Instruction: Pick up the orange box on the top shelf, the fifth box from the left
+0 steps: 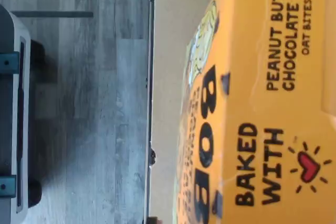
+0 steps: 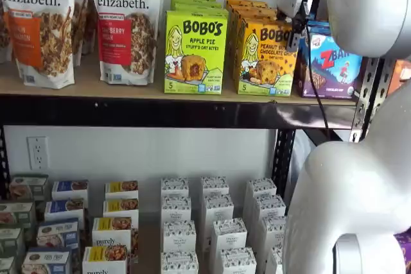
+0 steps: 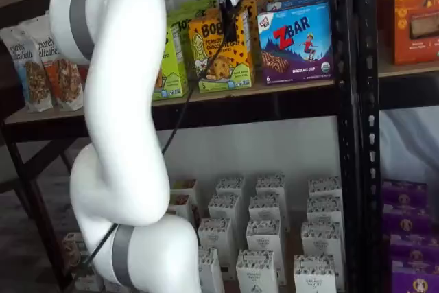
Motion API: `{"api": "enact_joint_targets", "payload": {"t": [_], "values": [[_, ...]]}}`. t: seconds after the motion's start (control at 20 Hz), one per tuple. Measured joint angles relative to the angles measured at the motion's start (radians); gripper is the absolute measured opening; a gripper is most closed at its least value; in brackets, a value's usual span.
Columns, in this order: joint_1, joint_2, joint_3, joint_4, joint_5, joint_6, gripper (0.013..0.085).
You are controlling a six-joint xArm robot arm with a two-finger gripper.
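Note:
The orange box (image 2: 265, 59) stands at the front of its row on the top shelf (image 2: 128, 91), between a lime-green box and a blue-purple one; the top shelf (image 3: 288, 87) and the box show in both shelf views. My gripper (image 2: 297, 30) comes down from above at the box's upper right corner. In a shelf view one black finger of the gripper (image 3: 232, 25) lies against the front of the orange box (image 3: 219, 56) near its top edge. No gap or second finger shows, so I cannot tell its state. The right part of the wrist view is filled by the orange box (image 1: 262, 103), very close.
A lime-green apple pie box (image 2: 195, 52) stands left of the orange one and a ZBar box (image 3: 296, 42) right of it. Granola bags (image 2: 128, 24) fill the shelf's left. Small white boxes (image 2: 215, 222) line the lower level. My white arm (image 3: 116, 135) stands before the shelves.

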Motion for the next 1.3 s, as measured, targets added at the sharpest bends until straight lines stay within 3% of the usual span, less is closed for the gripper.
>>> {"api": "enact_joint_targets", "payload": {"t": [0.05, 0.15, 0.35, 1.3], "values": [[0.0, 0.001, -0.001, 0.001, 0.001, 0.0, 0.069], [-0.001, 0.002, -0.004, 0.003, 0.004, -0.001, 0.069], [-0.002, 0.006, -0.012, 0.007, 0.011, -0.001, 0.057], [0.011, 0.015, -0.022, 0.005, 0.019, 0.012, 0.057]]}}
